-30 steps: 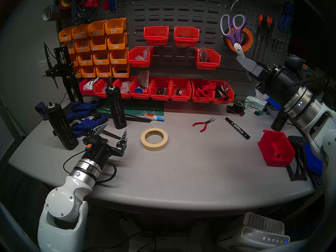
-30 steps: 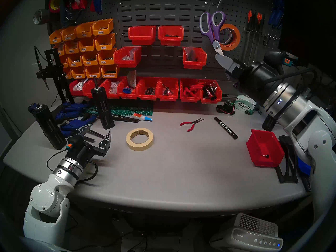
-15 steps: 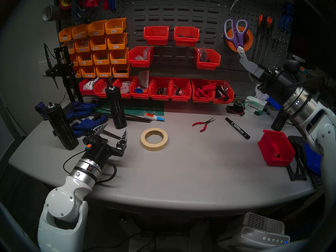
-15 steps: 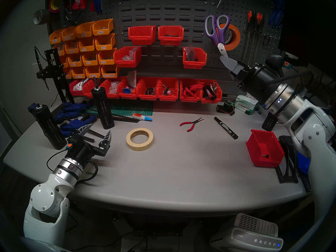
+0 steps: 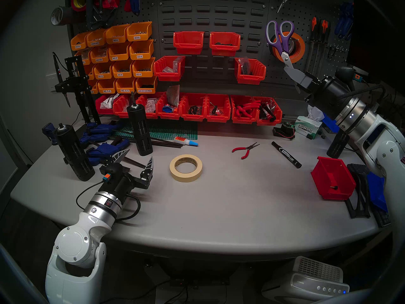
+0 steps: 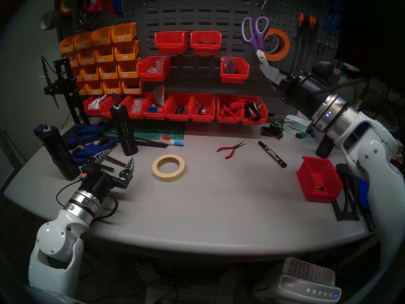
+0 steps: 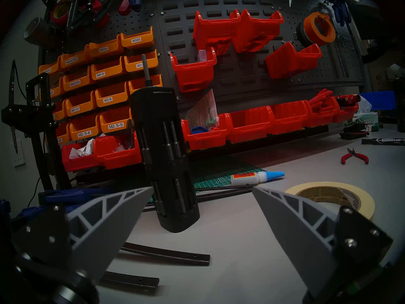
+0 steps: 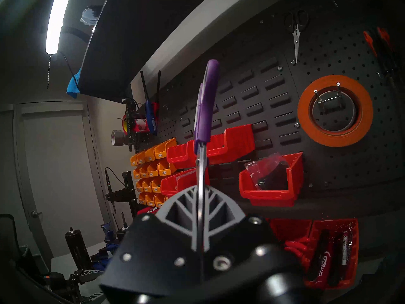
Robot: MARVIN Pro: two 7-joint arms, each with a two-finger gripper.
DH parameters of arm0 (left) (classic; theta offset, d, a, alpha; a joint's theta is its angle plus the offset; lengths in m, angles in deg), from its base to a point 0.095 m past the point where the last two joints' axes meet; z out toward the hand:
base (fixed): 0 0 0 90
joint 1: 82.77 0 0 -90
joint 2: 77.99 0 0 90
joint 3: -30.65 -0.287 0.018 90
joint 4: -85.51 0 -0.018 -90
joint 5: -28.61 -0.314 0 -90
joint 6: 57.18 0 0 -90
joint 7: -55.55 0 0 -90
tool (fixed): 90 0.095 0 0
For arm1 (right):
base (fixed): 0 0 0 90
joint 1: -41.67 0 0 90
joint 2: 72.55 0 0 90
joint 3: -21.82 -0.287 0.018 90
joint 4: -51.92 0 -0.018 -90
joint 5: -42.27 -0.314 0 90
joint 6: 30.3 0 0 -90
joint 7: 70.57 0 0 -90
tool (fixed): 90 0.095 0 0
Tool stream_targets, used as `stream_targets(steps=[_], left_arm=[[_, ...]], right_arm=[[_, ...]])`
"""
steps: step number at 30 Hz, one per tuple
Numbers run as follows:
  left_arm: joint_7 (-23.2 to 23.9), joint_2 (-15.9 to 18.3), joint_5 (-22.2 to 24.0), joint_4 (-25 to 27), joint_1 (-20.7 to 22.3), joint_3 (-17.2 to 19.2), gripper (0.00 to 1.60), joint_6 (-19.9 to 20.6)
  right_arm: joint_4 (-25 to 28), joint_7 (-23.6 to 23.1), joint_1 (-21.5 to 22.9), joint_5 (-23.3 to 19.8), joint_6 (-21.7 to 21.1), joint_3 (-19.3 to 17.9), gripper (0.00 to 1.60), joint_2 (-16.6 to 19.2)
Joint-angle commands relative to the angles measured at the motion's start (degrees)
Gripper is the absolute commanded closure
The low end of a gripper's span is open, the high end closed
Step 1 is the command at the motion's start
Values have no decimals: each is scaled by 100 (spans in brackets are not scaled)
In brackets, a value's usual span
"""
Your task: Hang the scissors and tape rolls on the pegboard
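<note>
Purple-handled scissors [image 5: 281, 40] are standing nearly upright at the upper right of the head view, loops uppermost, silver blades pointing down into the right gripper [image 5: 291, 72], which is clamping them by the blades. In the right wrist view they are showing edge-on at centre frame, pinched between the grey fingers [image 8: 175, 203]. Behind the handles, the orange tape roll [image 5: 294, 48] is hanging on a metal hook [image 8: 328, 97] of the pegboard [image 5: 306, 11], with the black tape roll [image 5: 272, 50] partly showing behind it. Beige masking tape roll [image 5: 185, 168] is lying flat on the grey table [image 5: 219, 209], centre frame. Left gripper [image 5: 140, 157] is hovering low at lower left, near the beige roll, fingers spread apart and gripping nothing. Red-handled pliers [image 5: 245, 150] and a black marker [image 5: 286, 154] are lying right of centre, well apart from the beige roll.
</note>
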Motion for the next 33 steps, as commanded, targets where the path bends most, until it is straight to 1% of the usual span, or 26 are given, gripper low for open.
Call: stream_targets(steps=[1, 2, 6, 10, 24, 33], left_arm=[[5, -3, 1, 82, 3, -11, 0, -39], [5, -3, 0, 83, 3, -11, 0, -39], [5, -3, 0, 83, 3, -11, 0, -39], [5, -3, 0, 83, 2, -12, 0, -40], [5, -3, 0, 84, 1, -12, 0, -41], [5, -3, 0, 84, 1, -12, 0, -41]], right_arm=[[-243, 253, 710, -53, 230, 53, 160, 314], [-304, 334, 760, -72, 222, 70, 160, 350], [-304, 334, 760, -72, 222, 70, 160, 350], [-433, 470, 830, -110, 227, 84, 160, 356], [-663, 484, 882, -157, 158, 106, 160, 434], [-870, 557, 1041, -259, 157, 326, 160, 543]])
